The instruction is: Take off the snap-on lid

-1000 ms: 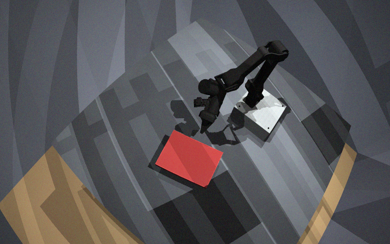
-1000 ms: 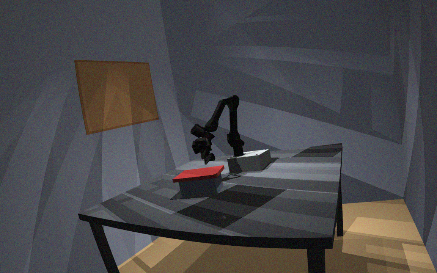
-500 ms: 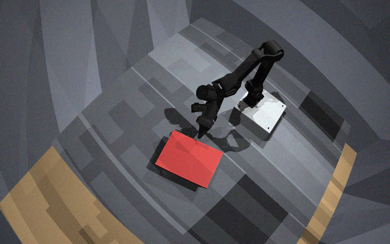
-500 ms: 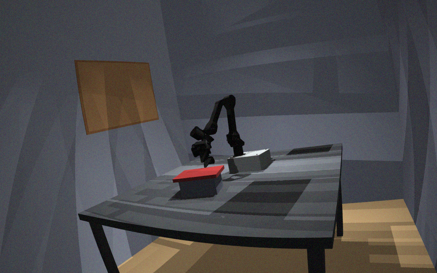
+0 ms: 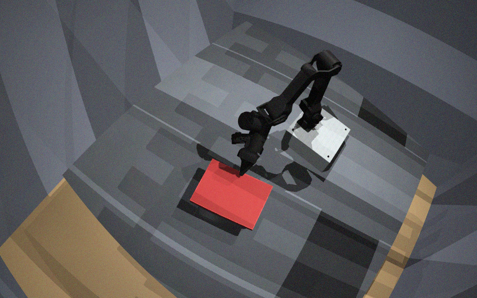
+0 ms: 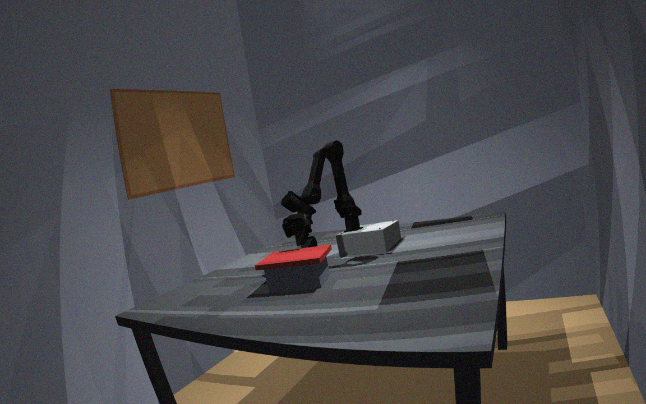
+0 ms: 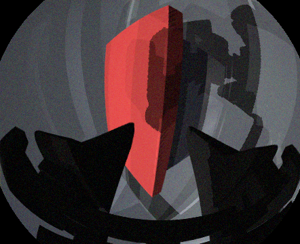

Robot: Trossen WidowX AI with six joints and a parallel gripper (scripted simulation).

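The red lid (image 5: 232,202) (image 6: 292,257) (image 7: 123,85) sits flat on top of the dark blue-grey storage box (image 6: 295,279) (image 7: 194,88). Its rim overhangs the box walls. The box stands on the table (image 6: 395,326). My gripper (image 5: 241,174) (image 6: 308,244) (image 7: 161,129) is part open with nothing held. It points down at the lid's long edge on the arm's side. In the wrist view one finger overlaps the lid's top and the other lies beyond the rim, over the box's side and the table. Contact with the lid cannot be told.
The arm's white and grey base block (image 5: 329,140) (image 6: 369,244) stands behind the box, to the right in the top and exterior views. The arm arches from it toward the lid. The table's front edge (image 6: 315,354) runs across the near side in the exterior view.
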